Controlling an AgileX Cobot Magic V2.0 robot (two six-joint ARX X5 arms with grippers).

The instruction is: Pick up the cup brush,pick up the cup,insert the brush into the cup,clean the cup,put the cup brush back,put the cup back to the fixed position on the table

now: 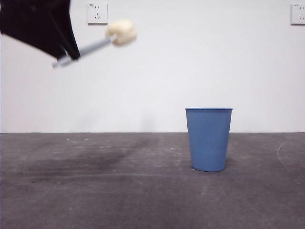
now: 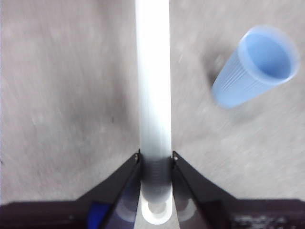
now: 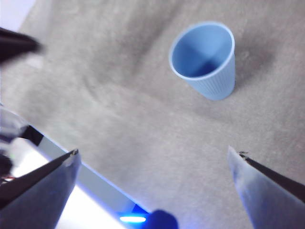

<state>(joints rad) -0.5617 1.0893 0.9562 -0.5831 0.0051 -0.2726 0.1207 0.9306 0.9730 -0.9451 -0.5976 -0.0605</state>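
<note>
Left tool (image 2: 156, 160) pinches the cup brush (image 1: 102, 43) high above the desk (image 1: 95, 191); right tool (image 3: 152, 157) spread above the upright cup (image 1: 208, 138).

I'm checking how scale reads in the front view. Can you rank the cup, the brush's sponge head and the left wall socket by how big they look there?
1. The cup, by far the largest.
2 and 3. The sponge head and the left wall socket look about alike; the head is blurred and nearer the camera, so I won't rank them.
</note>
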